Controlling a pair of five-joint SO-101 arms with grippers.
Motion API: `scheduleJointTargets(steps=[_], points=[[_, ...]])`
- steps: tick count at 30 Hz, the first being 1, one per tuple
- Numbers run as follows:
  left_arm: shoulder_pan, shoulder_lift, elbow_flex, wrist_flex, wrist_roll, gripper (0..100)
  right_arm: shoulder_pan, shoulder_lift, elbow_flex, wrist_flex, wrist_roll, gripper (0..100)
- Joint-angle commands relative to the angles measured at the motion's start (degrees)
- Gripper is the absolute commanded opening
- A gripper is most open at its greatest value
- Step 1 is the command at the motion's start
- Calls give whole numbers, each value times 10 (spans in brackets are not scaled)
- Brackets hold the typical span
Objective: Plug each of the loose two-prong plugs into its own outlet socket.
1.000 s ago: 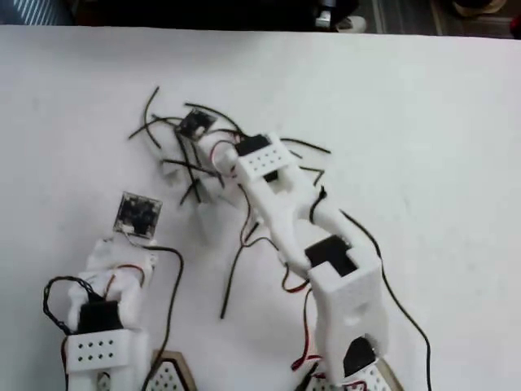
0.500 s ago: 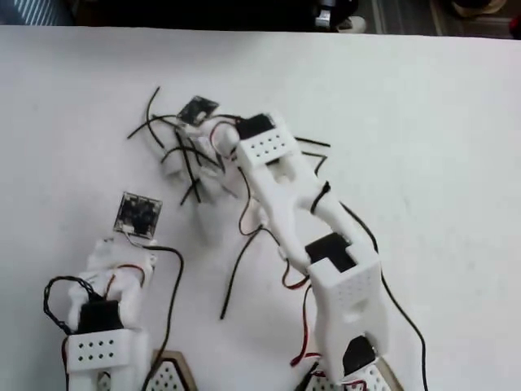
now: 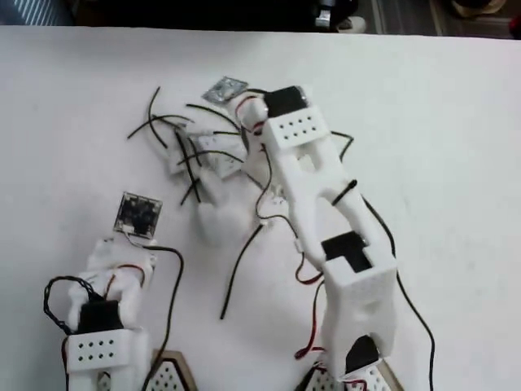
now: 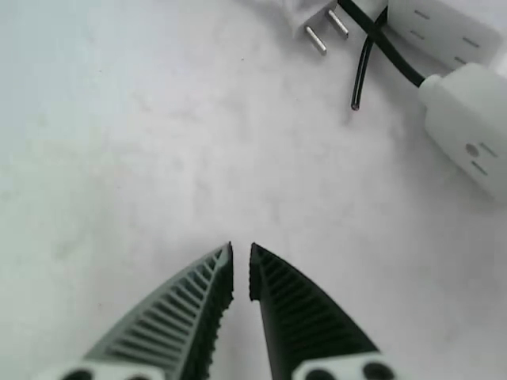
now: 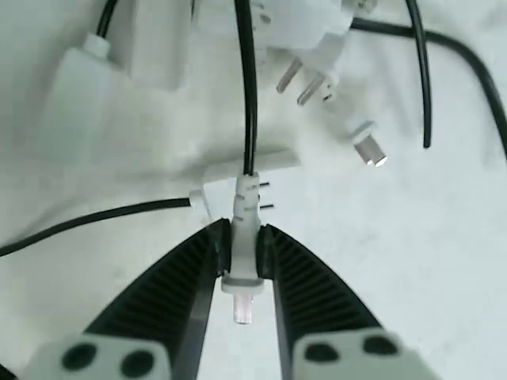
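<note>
outlet socket (image 4: 472, 138) cut off by the picture's edge, plug (image 4: 311, 17) body cropped behind its two prongs

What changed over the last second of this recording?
The right arm swung toward the table's far edge and rightward in the high view, with the right hand shut on a white plug. The held plug's cord shifted along with it. The left arm and the left hand kept their place near the front edge.

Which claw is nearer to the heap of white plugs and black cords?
Right. The right claw is at the heap, shut on one white plug. The left claw rests apart, over bare table, holding nothing.
</note>
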Motion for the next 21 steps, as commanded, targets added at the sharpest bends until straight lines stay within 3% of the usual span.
scheduleJointTargets(steps=[1,7,12,21], points=[[-4,-6,-11,-6,-4,61,25,-77,68,7,40,19],[-4,-6,-11,-6,-4,61,66,-115,201,0,103,19],[-4,-6,-11,-6,-4,61,88,-114,307,-65,153,19],[-3,-6,-11,-6,-4,61,85,-114,384,-115,171,28]])
